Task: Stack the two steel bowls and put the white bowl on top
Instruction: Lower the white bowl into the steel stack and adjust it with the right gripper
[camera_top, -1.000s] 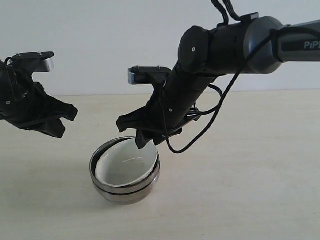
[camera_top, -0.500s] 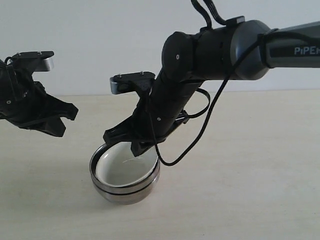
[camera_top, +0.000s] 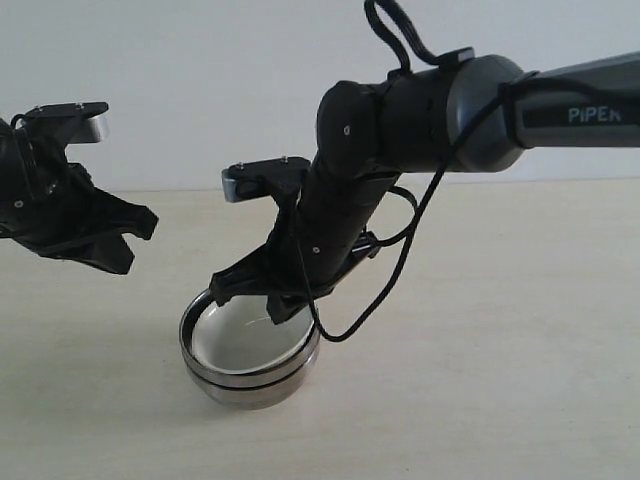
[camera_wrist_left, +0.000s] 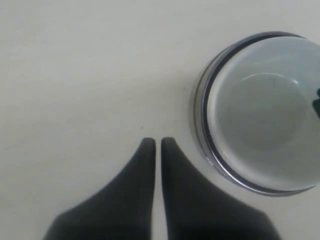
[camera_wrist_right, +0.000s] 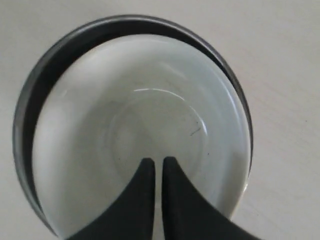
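While L end effector (camera_wrist_left: 155, 143) hangs aside, R end effector (camera_wrist_right: 158, 161) tilts over white bowl (camera_wrist_right: 120, 95), both narrow.

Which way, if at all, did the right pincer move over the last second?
Yes. The right pincer moved left and down toward the white bowl, which stayed put.

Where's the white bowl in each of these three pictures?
Exterior view: white bowl low, left of centre, nested in the steel bowls.
Left wrist view: white bowl beside the left gripper, partly cut off.
Right wrist view: white bowl fills most of the frame.
Shared landmark: the steel bowls' rim ringing it.
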